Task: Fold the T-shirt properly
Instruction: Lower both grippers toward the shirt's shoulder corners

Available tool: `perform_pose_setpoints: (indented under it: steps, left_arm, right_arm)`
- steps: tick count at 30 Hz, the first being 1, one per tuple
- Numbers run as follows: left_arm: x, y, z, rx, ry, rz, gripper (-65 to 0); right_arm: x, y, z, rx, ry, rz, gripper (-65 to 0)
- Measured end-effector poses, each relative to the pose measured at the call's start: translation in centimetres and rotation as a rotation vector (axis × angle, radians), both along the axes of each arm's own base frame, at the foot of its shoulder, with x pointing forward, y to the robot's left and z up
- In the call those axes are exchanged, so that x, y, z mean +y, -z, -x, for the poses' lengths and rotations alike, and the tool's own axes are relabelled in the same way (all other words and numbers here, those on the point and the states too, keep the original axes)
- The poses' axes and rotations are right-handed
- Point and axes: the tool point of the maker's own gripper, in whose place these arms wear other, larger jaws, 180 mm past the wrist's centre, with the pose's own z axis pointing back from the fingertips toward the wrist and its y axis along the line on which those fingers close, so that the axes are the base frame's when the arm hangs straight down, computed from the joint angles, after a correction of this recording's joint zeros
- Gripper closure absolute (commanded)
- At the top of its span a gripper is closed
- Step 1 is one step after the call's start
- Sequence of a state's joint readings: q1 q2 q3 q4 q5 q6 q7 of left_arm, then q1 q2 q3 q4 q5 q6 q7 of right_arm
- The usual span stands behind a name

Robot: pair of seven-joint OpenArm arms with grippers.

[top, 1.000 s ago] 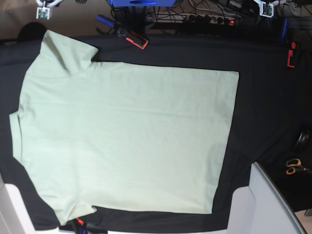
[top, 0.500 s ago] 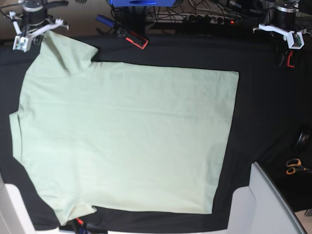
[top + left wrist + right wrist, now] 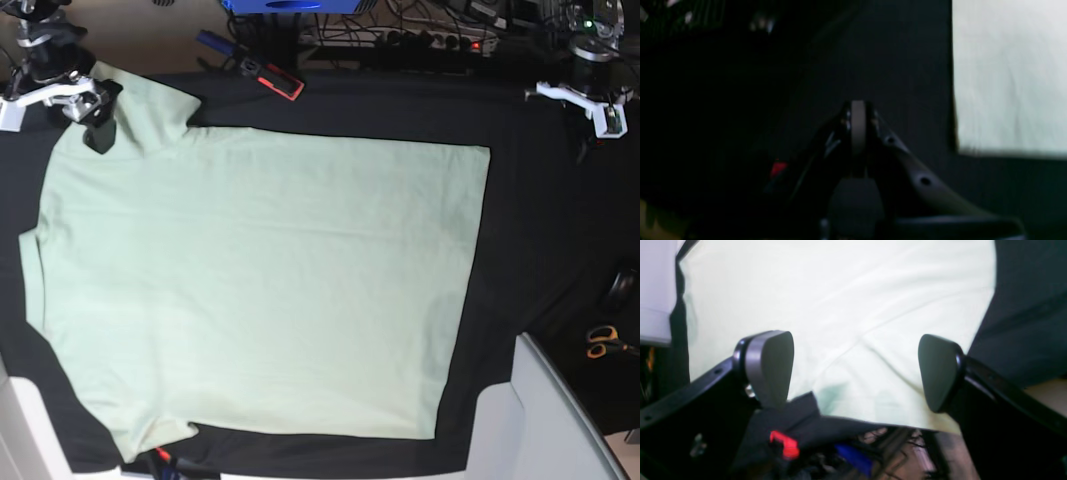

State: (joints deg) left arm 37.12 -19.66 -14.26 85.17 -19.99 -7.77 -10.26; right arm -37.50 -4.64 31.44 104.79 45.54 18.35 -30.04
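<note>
The pale mint-green T-shirt [image 3: 260, 280] lies spread flat on the black table cover [image 3: 545, 220], collar end to the left and hem to the right. My right gripper [image 3: 93, 118] hovers over the top-left sleeve. Its wrist view shows it [image 3: 853, 373] open, with both pads [image 3: 768, 368] wide apart above the T-shirt [image 3: 846, 306] and nothing between them. My left gripper [image 3: 600, 115] hangs over bare black cloth at the top right, past the hem corner. In its wrist view it [image 3: 858, 125] is shut and empty, with the T-shirt's [image 3: 1007, 76] corner off to the right.
A red-and-black clamp [image 3: 275, 78] lies at the table's back edge, with cables and a blue object behind it. Orange-handled scissors [image 3: 600, 340] sit at the right edge. A grey-white box [image 3: 545, 420] stands at the bottom right.
Both arms came down from the top edge into view. The right gripper moved over the top-left sleeve and opened. The left gripper stayed shut.
</note>
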Motion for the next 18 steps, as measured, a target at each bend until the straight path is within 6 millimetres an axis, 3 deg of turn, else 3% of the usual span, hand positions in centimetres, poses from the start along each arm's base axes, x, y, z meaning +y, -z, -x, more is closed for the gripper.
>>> perform_pose_setpoints:
  steps: [2, 4, 11, 18]
  left_arm:
    - [-0.2, -0.5, -0.8, -0.025, 0.006, 0.001, 0.0]
    - [-0.2, -0.6, -1.1, -0.032, 0.008, 0.003, 0.0]
    - [-0.1, -0.3, -1.8, -0.043, -0.002, 0.010, 0.0]
    - [0.9, 1.9, -0.7, 0.011, -0.049, 0.022, 0.0]
  right_arm:
    - [-1.4, 0.4, -0.1, -0.010, 0.056, -0.016, -54.6]
    - [-2.0, 2.2, 0.6, 0.059, 0.066, -0.048, -53.7]
    - [-4.5, 6.8, 3.2, 0.187, 0.165, -0.109, -44.7]
    - [-4.3, 7.7, 3.2, 0.208, 0.144, -0.121, -44.3]
